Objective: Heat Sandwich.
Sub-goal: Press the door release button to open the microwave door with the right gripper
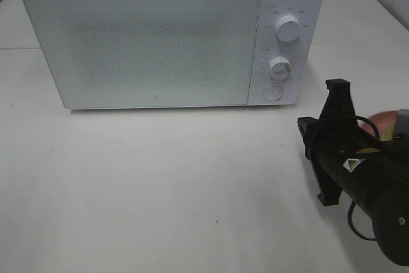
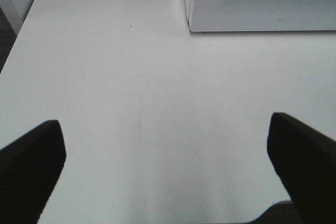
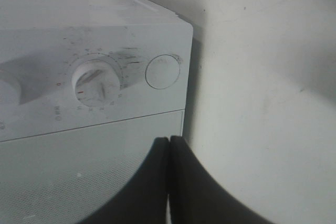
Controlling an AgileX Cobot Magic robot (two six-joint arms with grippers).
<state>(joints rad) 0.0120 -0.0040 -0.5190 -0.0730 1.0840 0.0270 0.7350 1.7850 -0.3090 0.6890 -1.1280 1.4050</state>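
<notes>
A white microwave [image 1: 147, 43] stands at the back of the table with its door closed. Its control panel has two knobs [image 1: 287, 29] [image 1: 280, 65] and a round button [image 1: 273, 93] below them. My right gripper [image 1: 307, 133] is shut with nothing in it, and hovers to the right of the microwave's front corner. In the right wrist view its fingertips [image 3: 169, 148] are pressed together short of the button [image 3: 162, 71] and lower knob [image 3: 97, 82]. My left gripper [image 2: 168, 171] is open over bare table. The sandwich is hidden behind the right arm.
The rim of a pink plate [image 1: 382, 121] shows behind the right arm at the table's right side. White table [image 1: 160, 183] stretches in front of the microwave. The left wrist view shows the microwave's lower corner [image 2: 252, 3] and the table's near edge.
</notes>
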